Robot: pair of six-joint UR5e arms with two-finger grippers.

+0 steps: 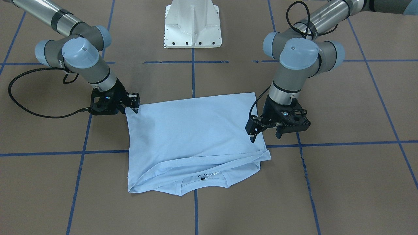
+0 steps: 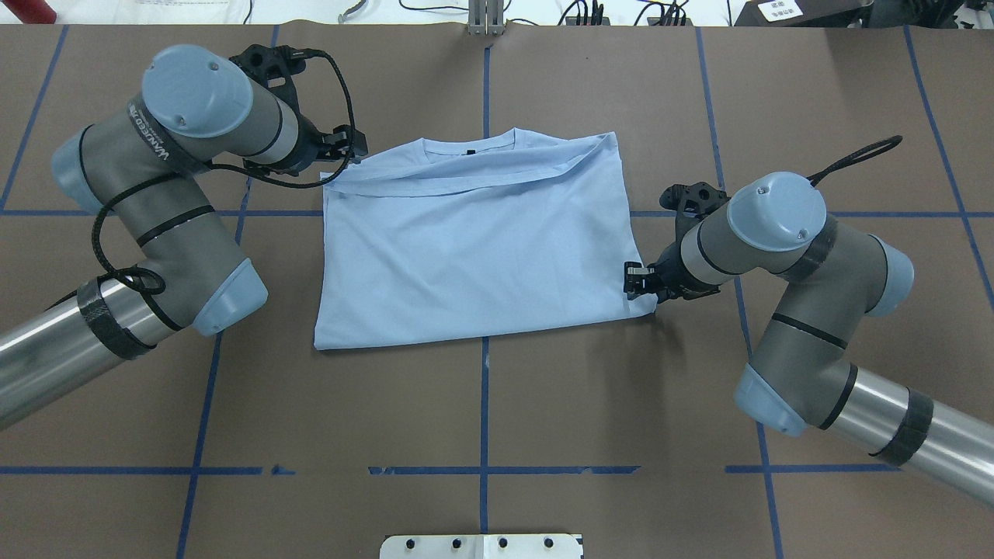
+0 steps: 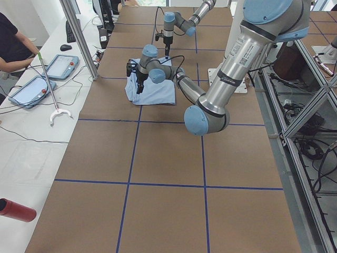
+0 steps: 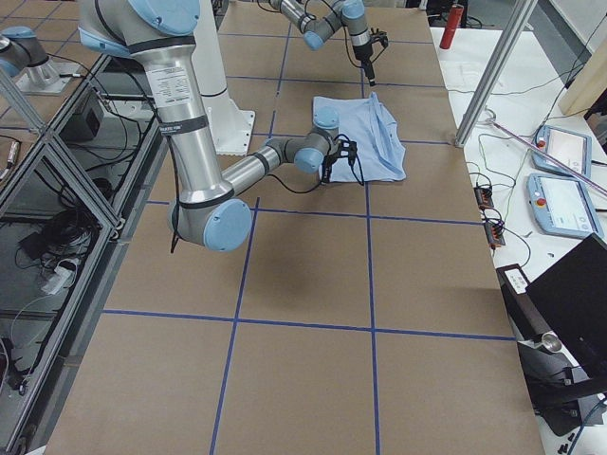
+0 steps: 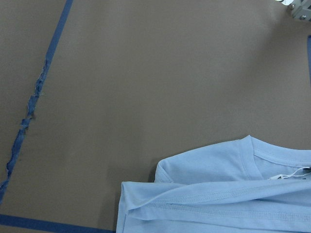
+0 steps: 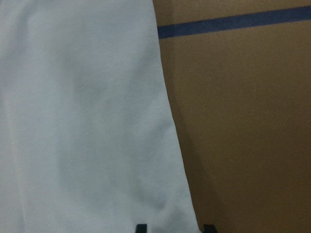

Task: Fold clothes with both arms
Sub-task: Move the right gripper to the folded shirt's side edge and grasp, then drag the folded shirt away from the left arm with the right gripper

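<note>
The pale light-blue T-shirt lies folded flat on the brown table, its neck and label at the edge far from the robot base. My left gripper hovers open just over the shirt's corner by the folded-in sleeve; the left wrist view shows the collar but no fingers. My right gripper sits low at the opposite corner near the hem. It is open, and its two fingertips straddle the shirt's edge.
The white pedestal base stands behind the shirt. Blue tape lines grid the brown table. Along the far side, a white bench holds tablets, and a seated person is beside it. A red cylinder lies near that bench's corner.
</note>
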